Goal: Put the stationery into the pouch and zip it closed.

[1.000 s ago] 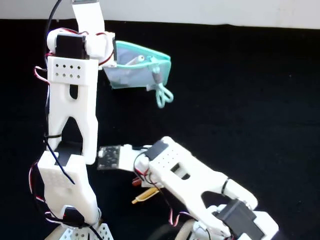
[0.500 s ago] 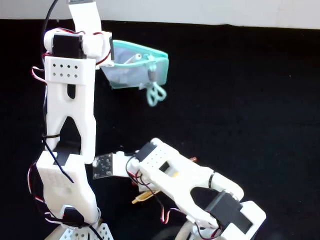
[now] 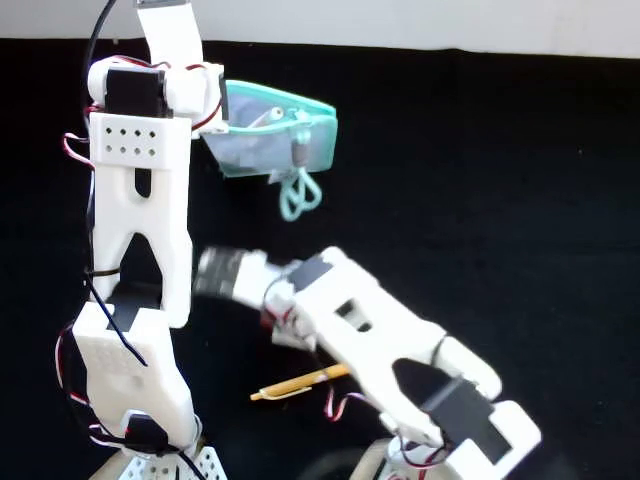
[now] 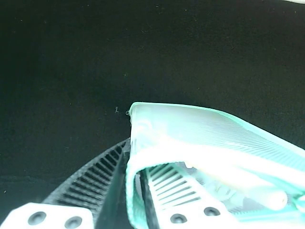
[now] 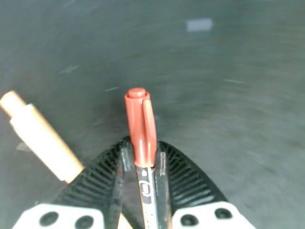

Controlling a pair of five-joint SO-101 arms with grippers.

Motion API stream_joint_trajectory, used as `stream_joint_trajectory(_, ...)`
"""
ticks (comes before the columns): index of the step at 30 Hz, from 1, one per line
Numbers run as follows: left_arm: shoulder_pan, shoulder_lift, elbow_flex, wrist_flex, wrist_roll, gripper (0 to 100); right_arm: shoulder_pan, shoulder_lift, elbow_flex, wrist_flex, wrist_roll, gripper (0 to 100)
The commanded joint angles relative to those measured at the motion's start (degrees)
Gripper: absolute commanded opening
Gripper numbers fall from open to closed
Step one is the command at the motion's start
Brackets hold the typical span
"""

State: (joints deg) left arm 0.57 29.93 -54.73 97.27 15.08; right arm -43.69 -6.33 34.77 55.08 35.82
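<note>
A teal mesh pouch [image 3: 285, 130] hangs in the air at the back left, its mouth facing up. My left gripper [image 3: 222, 112] is shut on the pouch's end. In the left wrist view the pouch's [image 4: 200, 138] rim is pinched in the left gripper [image 4: 136, 191], and a white pen [image 4: 259, 194] lies inside. My right gripper [image 5: 142, 149] is shut on a red pen [image 5: 141, 119] that points forward past the tips. The right arm [image 3: 350, 320] sits low in the middle. An orange pen [image 3: 300, 383] lies on the table beneath it, and it shows in the right wrist view as the orange pen [image 5: 40, 138] beside the gripper.
The pouch's teal zip cord [image 3: 298, 195] dangles below its front end. The table is covered in black cloth [image 3: 500, 200], bare to the right. The left arm's white links [image 3: 140, 220] stand tall at the left, close to the right arm's wrist.
The right arm has risen and swung toward the pouch with the red pen, uncovering more of the orange pen on the table. The zip cord has swung left.
</note>
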Motion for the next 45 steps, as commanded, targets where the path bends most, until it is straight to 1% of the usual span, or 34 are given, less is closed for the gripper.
stream_joint_trajectory(1, -0.6, 2.3, 1.5, -0.2, 0.4, 1, 5.8, -5.6, -4.5, -0.5, -7.3, 0.8)
stream_joint_trajectory(6, -0.6, 2.3, 1.5, -0.2, 0.4, 1, 12.6, -10.0, -7.6, -0.2, -16.9, 0.8)
stream_joint_trajectory(10, -0.5, 2.3, 1.5, -0.2, 0.4, 1, 16.5, -13.4, -8.7, -0.2, -22.7, 0.8)
stream_joint_trajectory(14, -0.4, 2.3, 1.5, -0.2, 0.4, 1, 18.6, -16.8, -9.3, -0.6, -30.1, 0.8)
stream_joint_trajectory(20, -0.3, 2.3, 1.5, -0.2, 0.4, 1, 20.7, -20.4, -17.3, -0.1, -40.2, 0.7)
stream_joint_trajectory(26, -0.3, 2.3, 1.5, -0.2, 0.4, 1, 21.0, -20.4, -29.9, -0.5, -44.6, 0.7)
stream_joint_trajectory(31, -0.2, 2.4, 1.5, -0.2, 0.6, 1, 20.9, -19.0, -42.1, -0.6, -50.3, 0.7)
stream_joint_trajectory(36, -0.2, 2.4, 1.7, -1.0, 0.5, 1, 17.0, -14.8, -53.2, -0.6, -54.6, 0.7)
stream_joint_trajectory(40, -0.2, 2.4, 1.7, -1.0, 0.4, 1, 14.5, -12.4, -59.6, -0.6, -55.2, 0.7)
stream_joint_trajectory(45, -0.2, 2.4, 1.7, -1.0, 0.4, 1, 14.0, -8.4, -68.6, -0.6, -55.3, 0.7)
